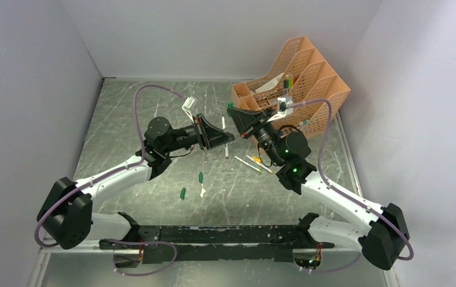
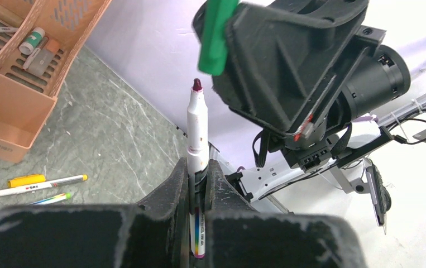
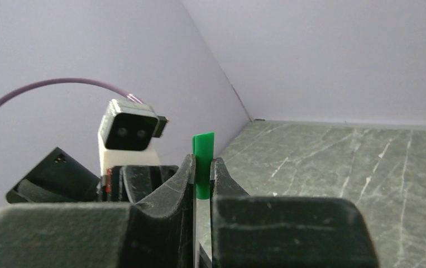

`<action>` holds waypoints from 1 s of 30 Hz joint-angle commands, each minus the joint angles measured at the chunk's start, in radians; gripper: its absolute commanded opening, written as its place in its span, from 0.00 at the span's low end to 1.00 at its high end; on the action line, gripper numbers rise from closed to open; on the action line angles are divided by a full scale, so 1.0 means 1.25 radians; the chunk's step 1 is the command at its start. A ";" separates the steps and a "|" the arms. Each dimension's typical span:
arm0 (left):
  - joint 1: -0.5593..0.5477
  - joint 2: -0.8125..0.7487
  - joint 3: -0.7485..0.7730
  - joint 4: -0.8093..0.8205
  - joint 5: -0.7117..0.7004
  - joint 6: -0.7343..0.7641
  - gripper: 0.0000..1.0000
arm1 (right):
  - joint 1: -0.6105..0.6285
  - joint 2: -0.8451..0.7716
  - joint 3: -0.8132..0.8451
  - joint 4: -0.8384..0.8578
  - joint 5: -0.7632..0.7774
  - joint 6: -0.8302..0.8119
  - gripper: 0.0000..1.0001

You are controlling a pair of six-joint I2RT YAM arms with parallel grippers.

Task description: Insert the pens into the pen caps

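Observation:
My left gripper (image 2: 198,168) is shut on a white pen (image 2: 197,131) with a dark red tip, which sticks up out of the jaws. My right gripper (image 3: 202,167) is shut on a green pen cap (image 3: 202,162). In the left wrist view the cap (image 2: 216,33) hangs just above and right of the pen tip, a small gap apart. In the top view both grippers (image 1: 231,137) (image 1: 233,113) meet above mid-table. Two more green caps (image 1: 201,177) (image 1: 183,192) and loose pens (image 1: 247,163) lie on the table.
An orange desk organizer (image 1: 309,78) with markers stands at the back right, close behind my right gripper. A tiny white scrap (image 1: 202,192) lies by the loose caps. More pens (image 2: 32,186) lie on the grey marbled tabletop. Walls close in the left, back and right.

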 commanded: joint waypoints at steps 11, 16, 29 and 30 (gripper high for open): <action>-0.005 0.011 0.034 0.025 0.023 0.015 0.07 | -0.004 0.039 0.063 0.027 -0.070 -0.032 0.00; -0.005 0.004 0.037 0.032 0.033 0.008 0.07 | -0.004 0.051 0.070 0.022 -0.071 -0.035 0.00; -0.005 -0.028 0.043 -0.029 0.016 0.044 0.07 | -0.003 0.051 0.048 0.022 -0.068 -0.029 0.00; -0.005 -0.029 0.045 -0.037 0.013 0.049 0.07 | -0.004 0.049 0.046 0.024 -0.071 -0.026 0.00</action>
